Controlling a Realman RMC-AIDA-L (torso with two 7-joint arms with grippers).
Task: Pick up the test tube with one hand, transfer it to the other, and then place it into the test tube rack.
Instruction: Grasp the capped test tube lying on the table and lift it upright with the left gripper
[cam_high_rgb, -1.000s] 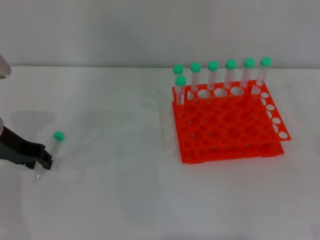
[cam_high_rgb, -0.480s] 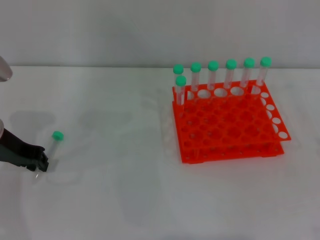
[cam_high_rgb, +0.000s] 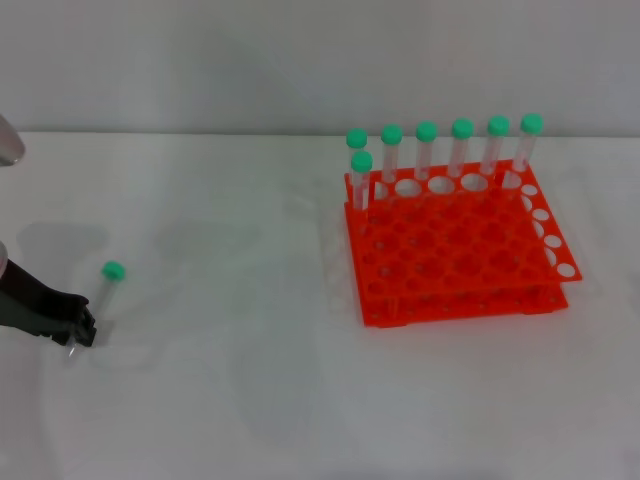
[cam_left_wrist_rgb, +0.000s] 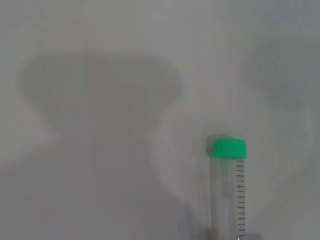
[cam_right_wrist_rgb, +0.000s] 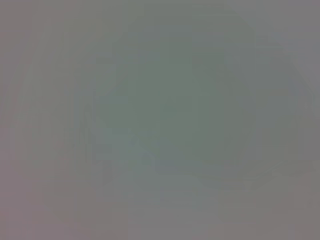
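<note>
Test tube (cam_high_rgb: 100, 298): you'll find it far left of the test tube rack (cam_high_rgb: 455, 250), green cap pointing away from you.
Left gripper (cam_high_rgb: 78, 330): low at the tube's tapered end, fingers pinching it.
Right gripper: out of your views.
Rack: seven capped tubes (cam_high_rgb: 426, 150) along its back.

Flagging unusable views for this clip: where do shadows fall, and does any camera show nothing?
Head view: even light, a faint shadow on the table near the left claw at the test tube; the orange rack is clear. Left wrist view: a broad soft shadow beside the tube. Right wrist view: a featureless grey field, nothing recognisable.
</note>
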